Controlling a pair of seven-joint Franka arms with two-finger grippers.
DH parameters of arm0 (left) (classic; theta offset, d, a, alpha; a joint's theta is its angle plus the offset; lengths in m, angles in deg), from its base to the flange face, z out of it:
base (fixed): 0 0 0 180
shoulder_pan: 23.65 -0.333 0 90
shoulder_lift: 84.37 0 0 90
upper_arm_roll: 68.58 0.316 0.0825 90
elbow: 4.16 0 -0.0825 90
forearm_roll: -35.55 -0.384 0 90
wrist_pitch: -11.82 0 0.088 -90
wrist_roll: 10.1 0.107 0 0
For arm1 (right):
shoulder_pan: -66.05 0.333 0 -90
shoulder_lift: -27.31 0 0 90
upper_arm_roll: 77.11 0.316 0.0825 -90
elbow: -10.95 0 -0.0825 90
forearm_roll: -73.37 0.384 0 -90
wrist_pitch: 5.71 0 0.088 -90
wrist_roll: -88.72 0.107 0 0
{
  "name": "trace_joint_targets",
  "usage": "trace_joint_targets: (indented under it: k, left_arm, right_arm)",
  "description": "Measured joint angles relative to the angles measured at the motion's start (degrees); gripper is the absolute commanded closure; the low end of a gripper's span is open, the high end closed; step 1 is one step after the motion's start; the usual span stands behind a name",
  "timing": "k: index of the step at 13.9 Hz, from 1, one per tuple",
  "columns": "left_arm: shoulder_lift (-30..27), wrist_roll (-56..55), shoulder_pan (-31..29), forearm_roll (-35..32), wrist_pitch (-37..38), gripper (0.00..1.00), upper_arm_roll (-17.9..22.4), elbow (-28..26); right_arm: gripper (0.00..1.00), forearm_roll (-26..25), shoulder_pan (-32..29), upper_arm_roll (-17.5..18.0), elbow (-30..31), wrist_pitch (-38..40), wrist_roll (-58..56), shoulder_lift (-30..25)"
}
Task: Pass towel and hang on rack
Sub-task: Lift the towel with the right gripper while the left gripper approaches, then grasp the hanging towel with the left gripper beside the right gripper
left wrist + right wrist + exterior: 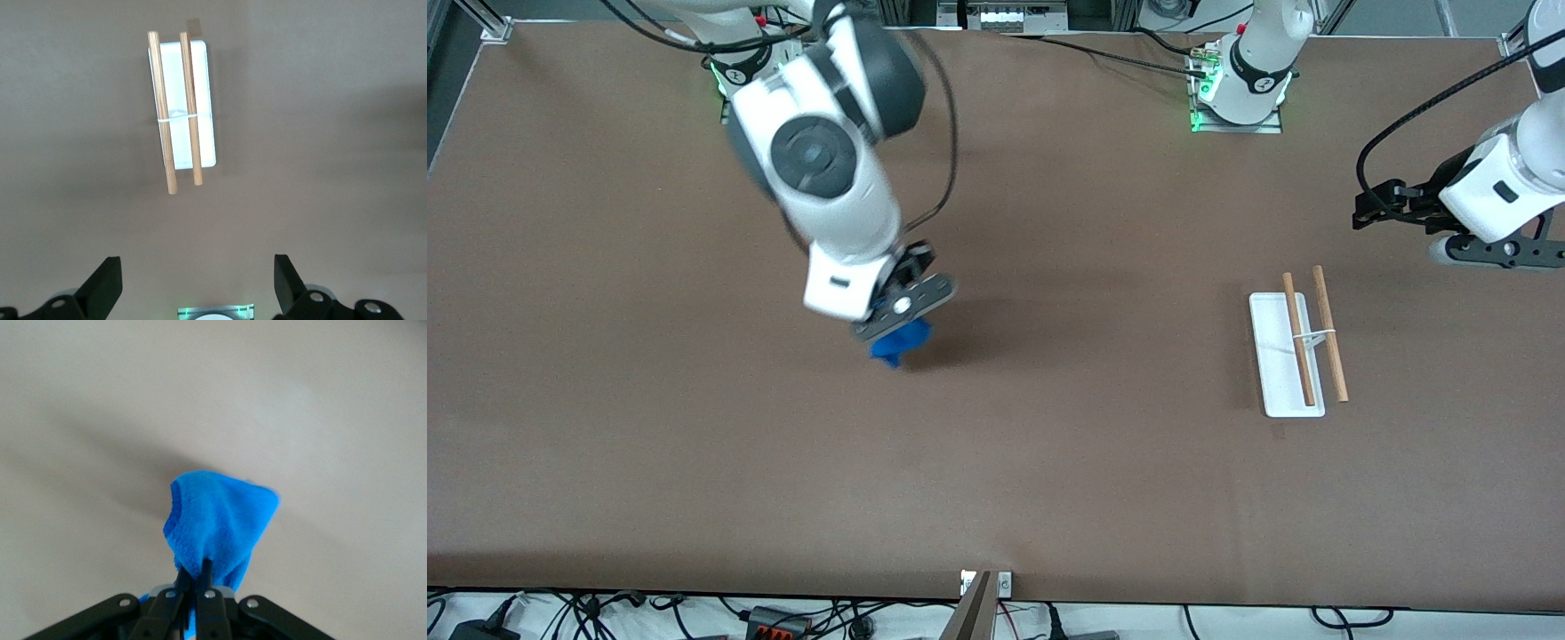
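Holding: a blue towel (900, 341) is pinched in the right tool (896, 331), whose fingers are closed tight on the bunched cloth
Towel position: it is hung in the air below the right tool, over bare brown desk (1049, 462) toward the right arm's end; in the right wrist view the towel (217, 527) is seen draped down from the fingertips (203, 577)
Left tool: the left tool (1371, 210) is held in the air with its fingers spread wide and nothing between them, over the desk at the left arm's end; this arm is kept waiting
Rack: the rack (1296, 347) is stood on the desk toward the left arm's end, well apart from the towel
Rack details: two wooden rods (180, 110) are carried side by side above a flat white base (205, 133); no cloth is laid on them
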Motion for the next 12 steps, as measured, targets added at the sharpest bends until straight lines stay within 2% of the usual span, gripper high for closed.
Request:
trace_joint_targets:
  k: [2,4,7,12]
  left_arm:
    - [1.38,0.39,-0.04,0.42,0.46,0.00,0.01,0.01]
    - [3.19,3.82,-0.54,4.97,0.47,0.00,0.14,0.02]
    - [6.40,11.57,-1.42,9.13,0.94,0.00,0.15,0.04]
    - [13.44,34.84,-0.25,19.00,-0.56,0.00,-1.02,0.11]
  right_arm:
    - [1.00,2.32,0.84,3.18,-0.58,-5.73,7.38,-0.03]
    - [1.00,5.64,0.85,5.73,-0.61,-12.33,14.53,0.03]
    - [1.00,7.03,0.86,8.06,-0.62,-19.46,21.92,0.22]
    - [1.00,9.53,1.38,9.59,-0.59,-27.06,26.91,2.33]
